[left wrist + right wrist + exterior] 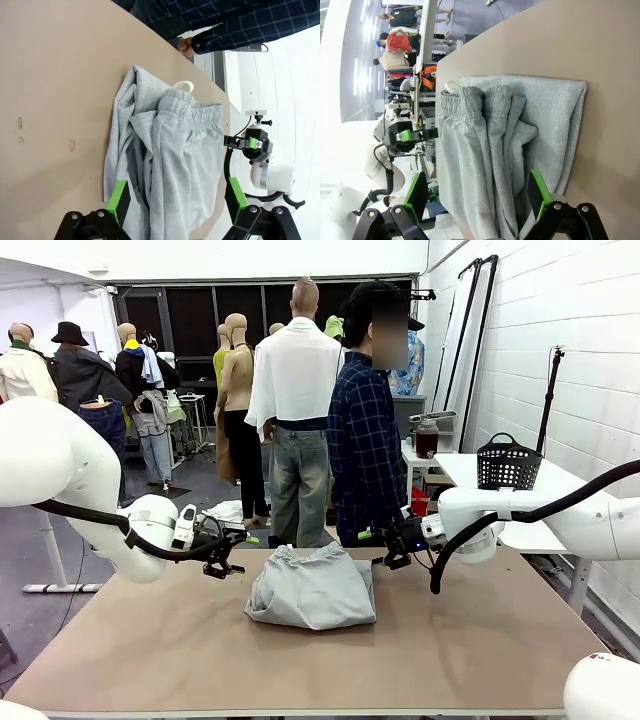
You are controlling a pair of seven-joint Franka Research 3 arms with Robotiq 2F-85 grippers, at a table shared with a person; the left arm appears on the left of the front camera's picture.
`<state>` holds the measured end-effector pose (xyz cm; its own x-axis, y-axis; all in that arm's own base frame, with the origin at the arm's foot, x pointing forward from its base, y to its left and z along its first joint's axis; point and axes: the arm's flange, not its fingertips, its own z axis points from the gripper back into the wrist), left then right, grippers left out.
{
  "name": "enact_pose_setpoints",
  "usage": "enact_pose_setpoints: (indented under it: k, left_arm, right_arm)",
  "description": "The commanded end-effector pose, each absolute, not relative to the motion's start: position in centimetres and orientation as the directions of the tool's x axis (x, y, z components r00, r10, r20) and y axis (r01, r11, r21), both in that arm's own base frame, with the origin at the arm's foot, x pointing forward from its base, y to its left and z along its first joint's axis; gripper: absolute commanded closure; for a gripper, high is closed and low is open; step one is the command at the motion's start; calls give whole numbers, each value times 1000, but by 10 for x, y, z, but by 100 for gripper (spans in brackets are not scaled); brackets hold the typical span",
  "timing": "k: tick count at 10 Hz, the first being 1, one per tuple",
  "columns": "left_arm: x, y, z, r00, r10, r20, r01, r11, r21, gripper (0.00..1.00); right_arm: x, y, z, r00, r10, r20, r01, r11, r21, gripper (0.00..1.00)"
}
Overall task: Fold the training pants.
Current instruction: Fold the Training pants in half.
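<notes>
The training pants (pixel 312 589) lie folded in a bundle mid-counter (pixel 200 650), waistband toward the person (pixel 365 430) at the far edge. The front view shows them between the left tool (pixel 222 552) and right tool (pixel 393 545), both released, holding nothing. The left wrist view adds a small white ring (pixel 183 86) beside the waistband.

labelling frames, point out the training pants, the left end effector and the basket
training pants (pixel 312 590), front view, middle of folded cloth
left end effector (pixel 224 553), front view, between its fingertips
basket (pixel 507 468), front view, mesh wall
</notes>
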<state>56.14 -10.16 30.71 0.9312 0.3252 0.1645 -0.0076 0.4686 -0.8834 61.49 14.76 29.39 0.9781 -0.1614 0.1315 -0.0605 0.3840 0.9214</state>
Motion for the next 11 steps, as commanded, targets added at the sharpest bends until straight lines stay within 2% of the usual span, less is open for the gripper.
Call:
enact_pose_setpoints:
  k: [1, 2, 11]
  left_arm:
    - [550, -103, 309, 907, 356, 225, 7, 522, -853, 0]
    - [561, -102, 307, 931, 325, 164, -8, 469, -883, 0]
    - [561, -102, 307, 931, 325, 164, -8, 469, -883, 0]
  right_arm:
    - [609, 151, 295, 977, -162, 136, -59, 410, 910, 0]
    - [615, 148, 294, 978, -161, 131, -60, 384, 921, 0]
    - [615, 148, 294, 978, -161, 131, -60, 384, 921, 0]
